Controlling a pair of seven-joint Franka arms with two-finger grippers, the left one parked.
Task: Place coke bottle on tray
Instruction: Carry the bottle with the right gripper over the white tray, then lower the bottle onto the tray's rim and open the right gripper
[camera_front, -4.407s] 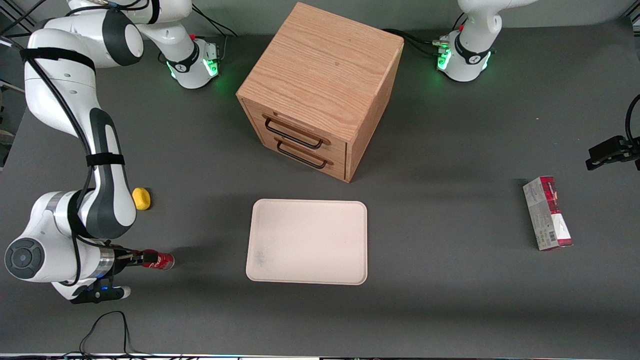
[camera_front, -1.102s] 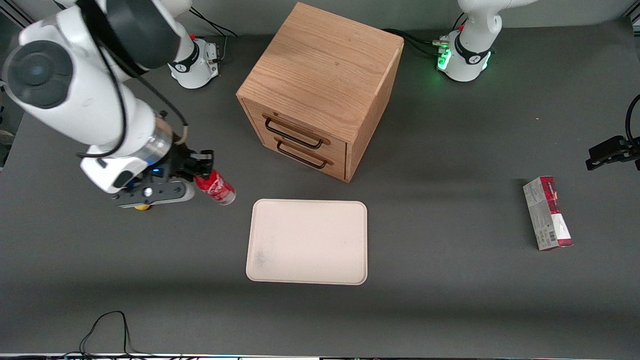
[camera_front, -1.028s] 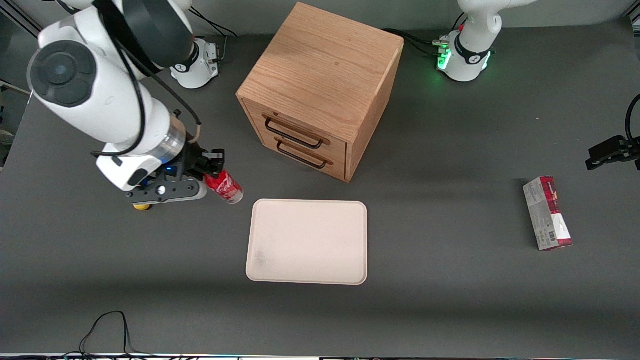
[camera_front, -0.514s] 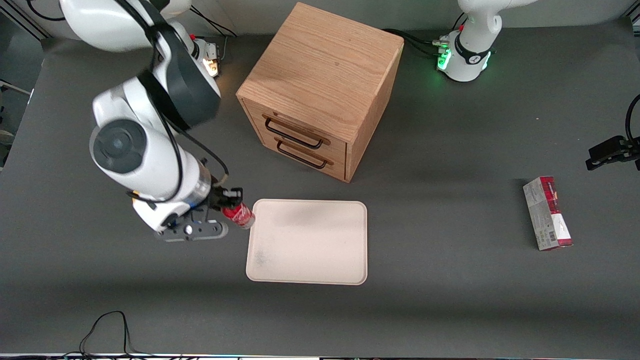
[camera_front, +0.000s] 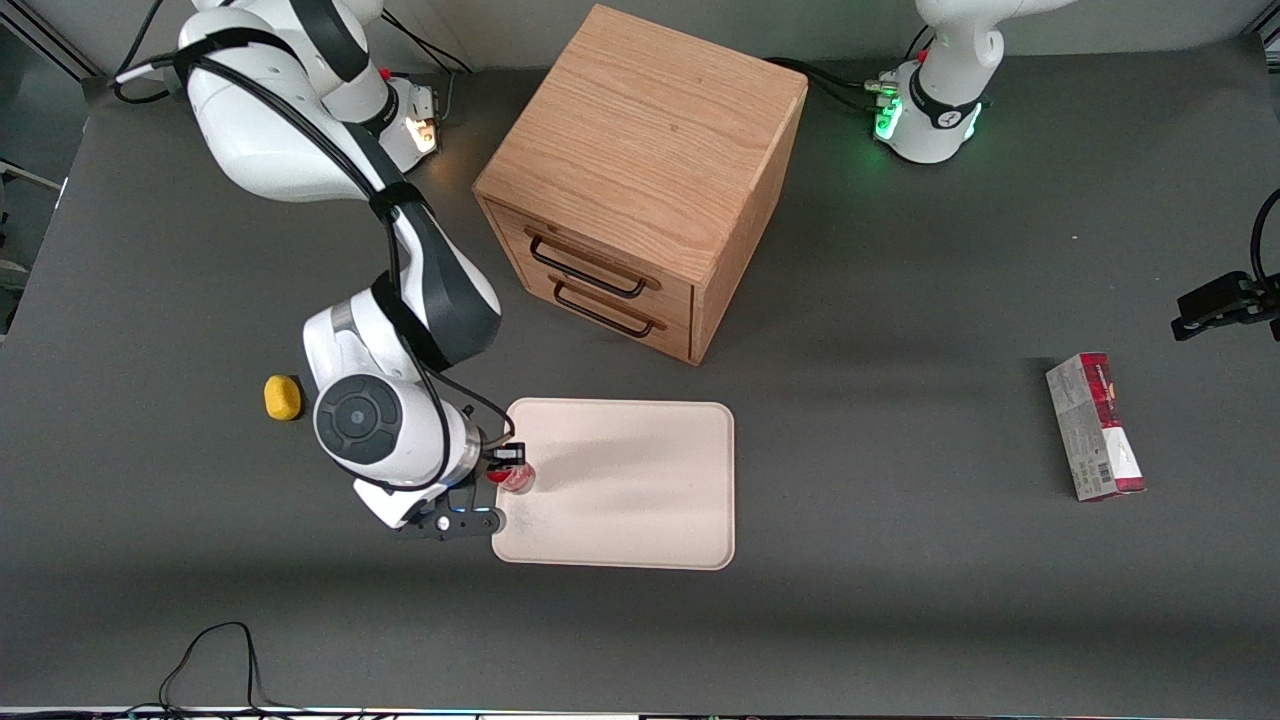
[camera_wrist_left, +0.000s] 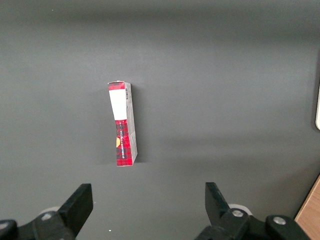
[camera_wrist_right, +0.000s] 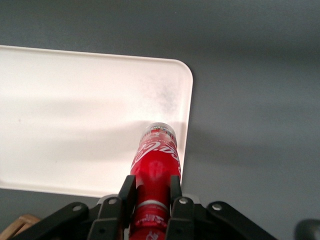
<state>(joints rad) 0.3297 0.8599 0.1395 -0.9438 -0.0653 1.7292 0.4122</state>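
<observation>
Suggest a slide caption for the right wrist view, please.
Hand holds the coke bottle over the tray edge.

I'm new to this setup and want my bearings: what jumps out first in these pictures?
The working arm's pincer grips a small red coke bottle by its neck, over the edge of the large cream-white tray nearest that arm. The oak-coloured wooden two-drawer box stands farther from the front camera than the tray.

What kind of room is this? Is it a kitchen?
Probably a robot lab, not a kitchen. Robot arms are bolted to a grey table, cables trail across it, and the gripper holds a coke bottle over a tray near a wooden drawer box.
</observation>
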